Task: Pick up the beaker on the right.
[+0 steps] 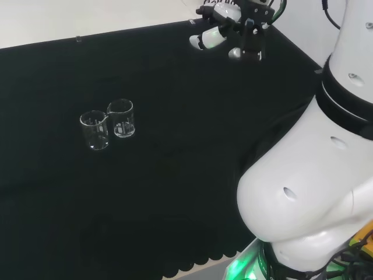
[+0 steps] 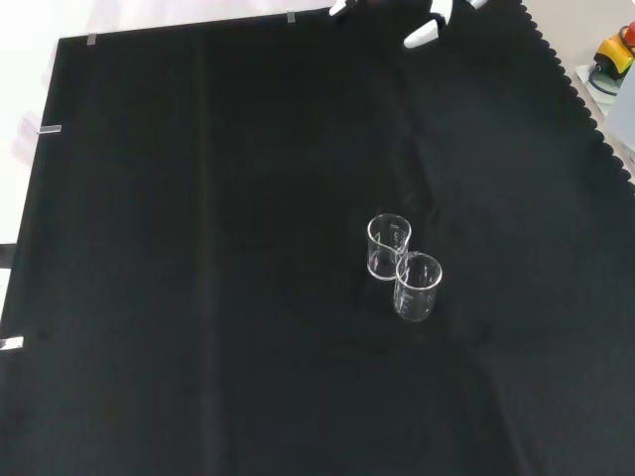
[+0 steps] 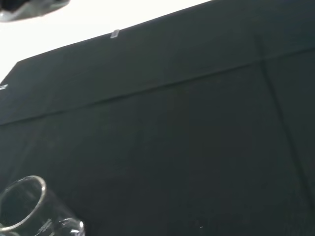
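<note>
Closest to the wrist camera, the rim of a clear glass beaker fills one corner of the wrist view, with the edge of a second clear rim just beside it and black cloth beyond. In the head view the arm's big white rounded links stand in the near right, and two small clear glass beakers sit upright and empty on the black cloth-covered bench, left of centre, touching or nearly so: the left beaker slightly nearer the camera, the right beaker just behind and beside it. In the front view the same pair stands right of centre, one beaker higher and to the left, the other beaker lower and to the right, their rims meeting. The black and white robot hand hangs above the far edge of the cloth near the top of the head view, well apart from both beakers, holding nothing. White fingertips show at the top edge of the front view, pointing down toward the cloth; whether the fingers are spread or curled cannot be told.
</note>
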`<action>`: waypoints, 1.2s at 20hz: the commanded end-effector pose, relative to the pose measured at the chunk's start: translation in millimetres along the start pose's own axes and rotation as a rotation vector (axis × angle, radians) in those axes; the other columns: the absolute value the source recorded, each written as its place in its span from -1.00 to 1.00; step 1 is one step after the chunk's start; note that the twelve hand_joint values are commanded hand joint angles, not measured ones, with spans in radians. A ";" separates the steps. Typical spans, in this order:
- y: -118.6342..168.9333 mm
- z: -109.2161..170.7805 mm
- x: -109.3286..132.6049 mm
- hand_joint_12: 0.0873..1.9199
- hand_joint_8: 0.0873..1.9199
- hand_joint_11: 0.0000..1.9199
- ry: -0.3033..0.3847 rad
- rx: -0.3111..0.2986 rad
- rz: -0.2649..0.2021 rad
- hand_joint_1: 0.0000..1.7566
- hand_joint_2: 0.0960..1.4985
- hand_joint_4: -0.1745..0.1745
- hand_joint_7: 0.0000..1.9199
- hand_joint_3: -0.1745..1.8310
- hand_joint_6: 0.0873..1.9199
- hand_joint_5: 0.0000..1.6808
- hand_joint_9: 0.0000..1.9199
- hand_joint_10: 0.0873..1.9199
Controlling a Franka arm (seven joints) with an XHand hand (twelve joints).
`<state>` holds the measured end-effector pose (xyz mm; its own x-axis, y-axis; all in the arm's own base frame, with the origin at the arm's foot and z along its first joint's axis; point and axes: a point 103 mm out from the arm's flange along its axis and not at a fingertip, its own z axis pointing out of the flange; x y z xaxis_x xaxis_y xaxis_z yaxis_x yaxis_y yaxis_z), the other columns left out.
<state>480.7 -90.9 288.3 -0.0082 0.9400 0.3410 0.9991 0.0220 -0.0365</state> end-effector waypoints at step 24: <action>51.9 125.5 -25.5 0.24 -0.42 -1.00 0.367 0.126 -0.277 -0.19 -0.56 -0.33 -0.82 0.14 -1.00 -0.72 -0.70 -0.38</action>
<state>517.9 -81.8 169.6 -0.1639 0.7835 0.5994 0.9691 0.2413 -0.0504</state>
